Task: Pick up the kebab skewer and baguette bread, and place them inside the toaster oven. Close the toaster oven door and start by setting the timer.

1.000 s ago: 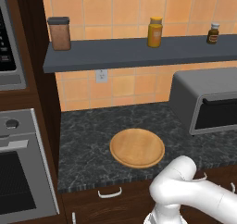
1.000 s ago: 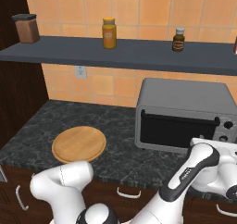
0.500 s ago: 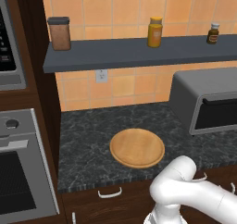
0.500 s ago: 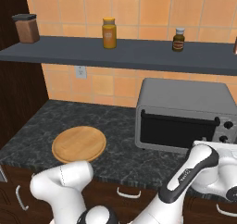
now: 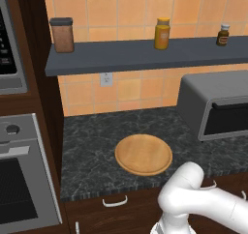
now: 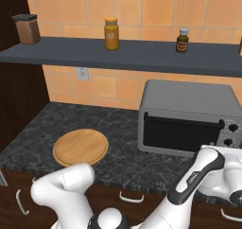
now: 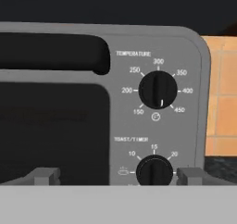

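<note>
grey toaster oven [image 6: 182, 105] with dark glass toaster oven door [image 6: 182, 134], black speckled tabletop [image 5: 97, 146], orange tiled wall [image 5: 126, 6], tan wooden board [image 5: 143, 154].

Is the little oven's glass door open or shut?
Shut. The toaster oven door stands upright, flush with the front of the toaster oven, its handle bar along the top.

Gripper [image 7: 111, 176] jaws spread wide — nothing between fingertips [image 7: 45, 176]; arm reaches low to right — elbow bent.

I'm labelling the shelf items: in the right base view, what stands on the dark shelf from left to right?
Brown canister with a dark lid → orange-yellow jar → small dark-brown bottle with a pale cap.
</note>
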{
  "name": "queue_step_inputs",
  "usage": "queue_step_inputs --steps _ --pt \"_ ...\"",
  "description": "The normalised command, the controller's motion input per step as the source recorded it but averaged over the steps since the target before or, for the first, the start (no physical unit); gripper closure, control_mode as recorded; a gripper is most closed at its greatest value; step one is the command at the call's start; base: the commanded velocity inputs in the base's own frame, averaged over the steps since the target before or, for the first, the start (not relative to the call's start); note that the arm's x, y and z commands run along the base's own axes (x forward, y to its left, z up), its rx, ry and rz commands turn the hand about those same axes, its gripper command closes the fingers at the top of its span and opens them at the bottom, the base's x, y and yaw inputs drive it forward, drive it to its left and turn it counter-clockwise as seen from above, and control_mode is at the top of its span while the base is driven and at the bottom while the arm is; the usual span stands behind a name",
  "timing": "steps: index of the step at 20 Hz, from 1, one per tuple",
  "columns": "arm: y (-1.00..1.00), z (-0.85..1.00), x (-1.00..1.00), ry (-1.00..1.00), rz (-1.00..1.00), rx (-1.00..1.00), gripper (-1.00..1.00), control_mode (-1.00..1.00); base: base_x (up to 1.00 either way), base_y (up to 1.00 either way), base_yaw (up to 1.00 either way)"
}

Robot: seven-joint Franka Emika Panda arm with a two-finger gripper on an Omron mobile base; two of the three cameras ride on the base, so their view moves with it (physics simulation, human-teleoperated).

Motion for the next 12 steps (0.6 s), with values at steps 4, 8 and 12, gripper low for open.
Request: queue_step_inputs --steps 4,8,12 --pt "-0.26 -0.05 0.09 0.0 0.0 0.0 -1.0 -1.0 0.0 0.0 0.0" --pt "-0.14 -0.18 0.19 0.0 0.0 0.0 -1.0 -1.0 0.0 0.0 0.0" --pt "-0.11 -0.16 0.2 0.0 0.0 0.0 -1.0 -1.0 0.0 0.0 0.0"
